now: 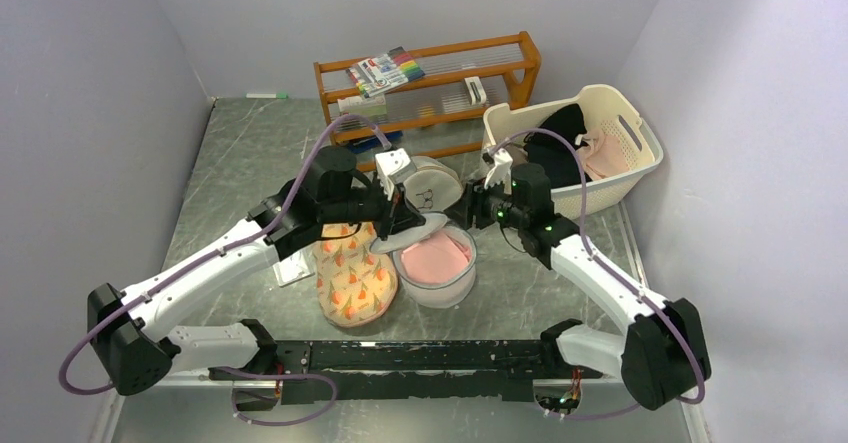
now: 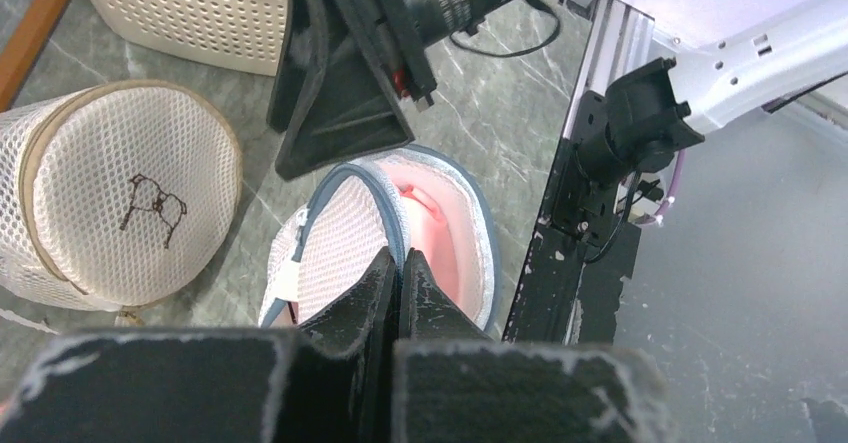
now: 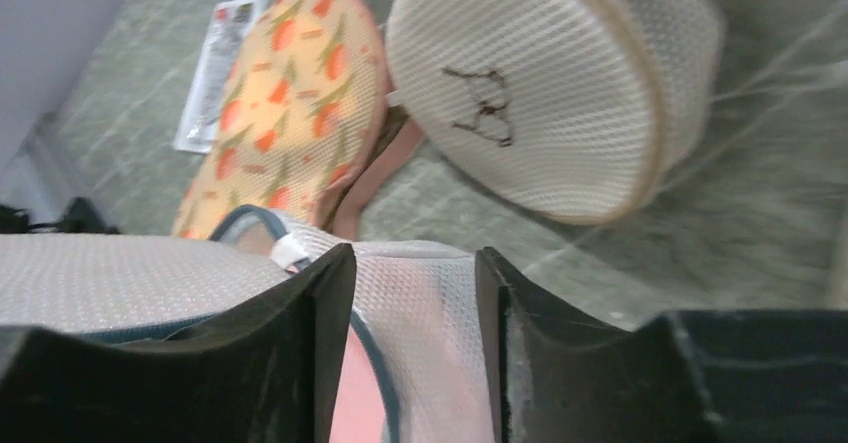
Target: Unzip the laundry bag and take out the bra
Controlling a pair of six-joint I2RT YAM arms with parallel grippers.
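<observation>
The laundry bag (image 1: 441, 292) is a round white mesh drum with blue-grey zip trim, standing open at the table's middle. The pink bra (image 1: 435, 258) lies inside it. My left gripper (image 1: 400, 220) is shut on the rim of the bag's lid flap (image 2: 340, 238) and holds it tilted up; the left wrist view shows the gripper (image 2: 402, 255) pinching the blue-grey edge, with the bra (image 2: 440, 228) behind. My right gripper (image 1: 468, 211) is at the bag's far right rim. In the right wrist view it (image 3: 415, 258) is open, with the bag's mesh wall (image 3: 425, 313) between the jaws.
A similar round mesh bag with a small dark print (image 1: 430, 188) lies just behind. A peach floral pouch (image 1: 352, 273) and a white packet (image 1: 290, 268) lie to the left. A cream basket (image 1: 627, 163) of clothes stands at the back right, a wooden rack (image 1: 430, 78) behind.
</observation>
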